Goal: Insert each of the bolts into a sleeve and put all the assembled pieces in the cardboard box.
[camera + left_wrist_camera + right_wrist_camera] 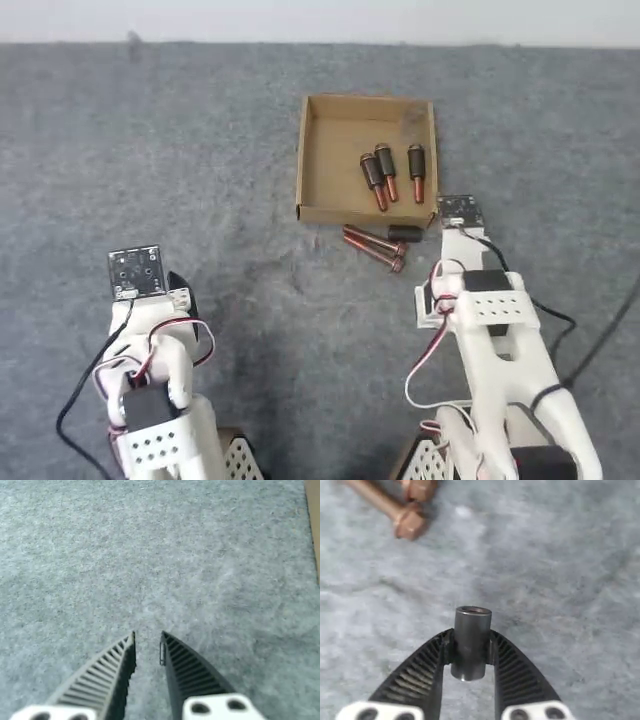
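Observation:
My right gripper [470, 645] is shut on a black sleeve [471, 639], which it holds just above the grey carpet with the open bore facing away. Two copper bolts [405, 515] lie on the carpet a short way beyond it. In the high view the two bolts [372, 246] lie just in front of the cardboard box [302, 150], and another sleeve [404, 234] shows beside the right arm [478, 300]. Three assembled pieces [390, 172] lie inside the box. My left gripper [148, 639] hangs over bare carpet, slightly open with nothing between its fingers.
The left arm [145, 330] stands at the front left, far from the box. An edge of the cardboard box [315, 525] shows in the left wrist view. Grey carpet [200, 150] covers the table around the box.

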Action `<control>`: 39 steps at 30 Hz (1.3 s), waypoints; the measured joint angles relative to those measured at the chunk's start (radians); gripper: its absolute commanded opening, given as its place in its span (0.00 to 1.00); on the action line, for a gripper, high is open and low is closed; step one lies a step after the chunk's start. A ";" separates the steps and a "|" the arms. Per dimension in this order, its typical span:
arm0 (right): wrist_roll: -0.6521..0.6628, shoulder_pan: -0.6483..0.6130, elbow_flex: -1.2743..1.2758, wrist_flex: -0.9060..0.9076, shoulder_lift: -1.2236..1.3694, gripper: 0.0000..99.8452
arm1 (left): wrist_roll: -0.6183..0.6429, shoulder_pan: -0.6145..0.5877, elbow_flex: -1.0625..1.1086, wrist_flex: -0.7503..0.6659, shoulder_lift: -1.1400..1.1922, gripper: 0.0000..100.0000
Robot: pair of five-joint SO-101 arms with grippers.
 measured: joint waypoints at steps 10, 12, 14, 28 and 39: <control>0.034 0.009 0.012 0.000 -0.002 0.15 | 0.000 0.000 0.000 0.000 0.000 0.08; 0.041 0.009 0.011 0.000 -0.002 0.15 | 0.000 0.000 0.000 0.000 0.000 0.08; 0.046 0.009 0.011 0.008 -0.003 0.15 | 0.000 0.000 0.000 0.000 0.000 0.08; 0.087 0.009 0.026 -0.043 -0.020 0.15 | 0.000 0.000 0.000 0.000 0.000 0.08; 0.092 0.009 -0.021 -0.078 0.184 0.15 | 0.000 0.000 0.000 0.000 0.000 0.08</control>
